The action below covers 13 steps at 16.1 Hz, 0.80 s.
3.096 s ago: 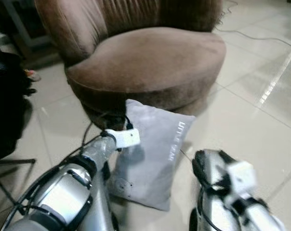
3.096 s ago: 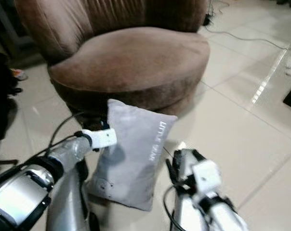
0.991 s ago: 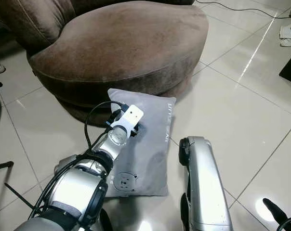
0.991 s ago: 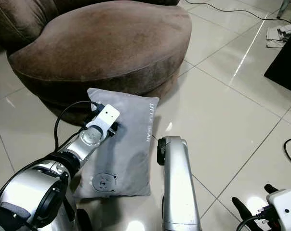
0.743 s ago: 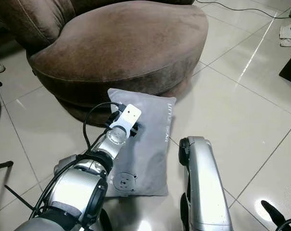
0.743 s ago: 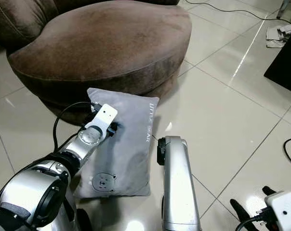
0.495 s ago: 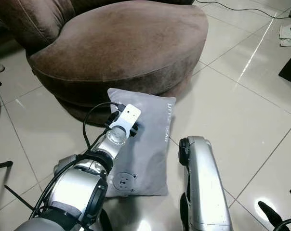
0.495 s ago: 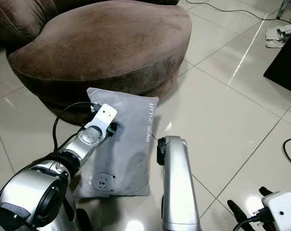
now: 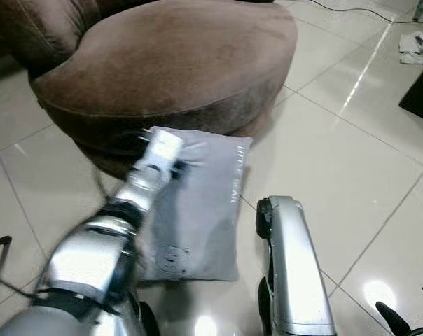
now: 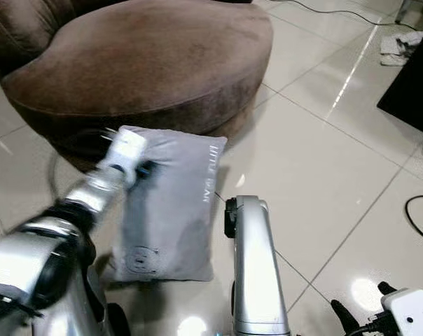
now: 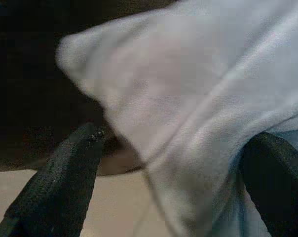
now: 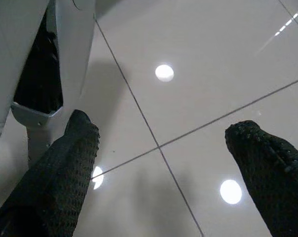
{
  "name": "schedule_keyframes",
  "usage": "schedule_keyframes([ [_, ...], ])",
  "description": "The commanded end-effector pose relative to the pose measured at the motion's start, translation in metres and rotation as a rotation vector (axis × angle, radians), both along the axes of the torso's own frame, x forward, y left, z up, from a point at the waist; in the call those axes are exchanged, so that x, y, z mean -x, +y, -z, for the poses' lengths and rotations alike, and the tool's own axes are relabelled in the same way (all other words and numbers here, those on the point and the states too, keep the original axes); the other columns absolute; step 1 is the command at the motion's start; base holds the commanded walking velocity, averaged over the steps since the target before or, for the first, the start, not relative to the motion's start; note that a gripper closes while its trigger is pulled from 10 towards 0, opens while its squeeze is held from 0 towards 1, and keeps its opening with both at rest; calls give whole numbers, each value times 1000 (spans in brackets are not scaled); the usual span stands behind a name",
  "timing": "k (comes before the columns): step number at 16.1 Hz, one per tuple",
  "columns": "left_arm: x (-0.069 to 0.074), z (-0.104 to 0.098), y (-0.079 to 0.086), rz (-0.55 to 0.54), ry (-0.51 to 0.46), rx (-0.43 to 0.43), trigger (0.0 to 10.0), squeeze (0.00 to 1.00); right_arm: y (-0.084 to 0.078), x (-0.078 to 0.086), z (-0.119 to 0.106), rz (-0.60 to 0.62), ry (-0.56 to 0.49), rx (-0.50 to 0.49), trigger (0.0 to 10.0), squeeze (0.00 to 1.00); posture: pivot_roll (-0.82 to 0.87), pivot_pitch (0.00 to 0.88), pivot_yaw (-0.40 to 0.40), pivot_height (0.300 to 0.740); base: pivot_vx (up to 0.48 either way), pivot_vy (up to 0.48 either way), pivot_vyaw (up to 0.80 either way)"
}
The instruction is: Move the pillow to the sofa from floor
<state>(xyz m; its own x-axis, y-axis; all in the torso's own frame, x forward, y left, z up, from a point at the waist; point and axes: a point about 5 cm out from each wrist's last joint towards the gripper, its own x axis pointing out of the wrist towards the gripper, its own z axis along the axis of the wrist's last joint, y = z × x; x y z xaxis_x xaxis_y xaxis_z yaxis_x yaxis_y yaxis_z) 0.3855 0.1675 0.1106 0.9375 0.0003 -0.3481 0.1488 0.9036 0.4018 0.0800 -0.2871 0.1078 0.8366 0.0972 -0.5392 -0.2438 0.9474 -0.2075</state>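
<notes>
Glossy cream floor tiles (image 9: 337, 175) surround a brown suede sofa (image 9: 162, 63) with a round seat. Left: the left claw (image 11: 168, 163) reaches the upper corner of a grey pillow (image 9: 204, 203), which stands on the floor propped against the sofa base; in the left wrist view its fingers (image 11: 65, 177) are spread wide on either side of the pillow's corner, not yet closed on the fabric. Pillow detail: a small bear print (image 9: 171, 258) near its lower edge and a line of lettering along its right side. Right: the right claw (image 12: 164, 163) hangs low over bare tiles, fingers (image 12: 55, 173) apart, gripping nothing. Far right: a dark object (image 10: 411, 84) and a black cable (image 10: 421, 210).
</notes>
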Motion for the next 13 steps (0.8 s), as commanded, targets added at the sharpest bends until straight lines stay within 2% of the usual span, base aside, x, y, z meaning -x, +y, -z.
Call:
schedule_keyframes([
  [1, -14, -37, 13, -31, -140, 13, 10000, 0, 3, 3, 3, -3, 12, -2, 10000, 0, -593, 180, 73, 310, 0, 0, 0],
  [2, -15, -43, 24, -53, -169, -50, 10000, 0, 3, 4, 4, -7, 20, -2, 10000, 0, -586, 176, 66, 310, 0, 0, 0],
  [3, -15, -45, 29, -61, -180, -76, 10000, 0, 2, 4, 5, -8, 23, -1, 10000, 0, -586, 176, 66, 310, 0, 0, 0],
  [6, -13, -49, 45, -135, -191, -11, 10000, 0, -2, 4, 5, -7, 28, 8, 10000, 0, -592, 172, 59, 310, 0, 0, 0],
  [7, -13, -47, 44, -126, -179, -7, 10000, 0, -2, 4, 5, -7, 29, 10, 10000, 0, -591, 171, 58, 310, 0, 0, 0],
  [10, -14, -38, 21, -38, -136, -38, 10000, 0, 0, 5, 8, -13, 37, 8, 10000, 0, -590, 171, 60, 310, 0, 0, 0],
  [11, -13, -33, 8, 4, -105, -39, 10000, 0, 1, 5, 8, -16, 36, 8, 10000, 0, -590, 171, 60, 310, 0, 0, 0],
  [13, -12, -25, -7, 80, -59, -86, 10000, 0, 2, 6, 7, -21, 33, 5, 10000, 0, -593, 165, 62, 310, 0, 0, 0],
])
